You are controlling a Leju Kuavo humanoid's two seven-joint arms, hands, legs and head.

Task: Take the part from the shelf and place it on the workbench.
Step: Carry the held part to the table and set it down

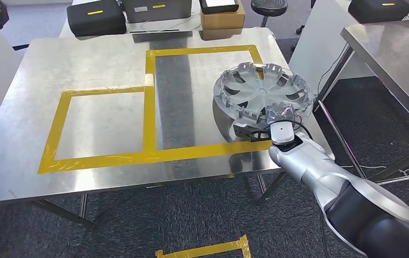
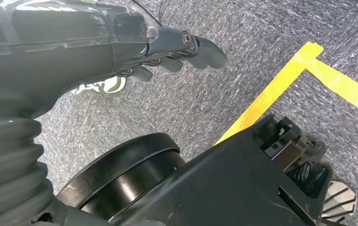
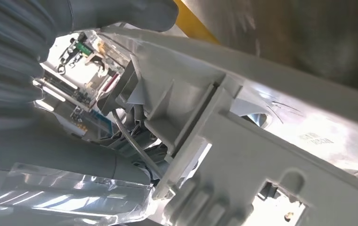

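Observation:
The part is a grey plastic wheel cover, inner side up, over the right end of the steel workbench. It lies across the right edge of the larger yellow tape frame, and its near edge looks slightly raised above a shadow. My right hand grips that near rim. Close up in the right wrist view, the ribbed rim sits between the thumb and the hand's lower fingers. My left hand hangs over grey carpet with loosely bent fingers and holds nothing.
A second steel table stands to the right across a narrow aisle. Black cases, a cardboard box and a stool line the far side. Yellow tape marks the carpet near my feet.

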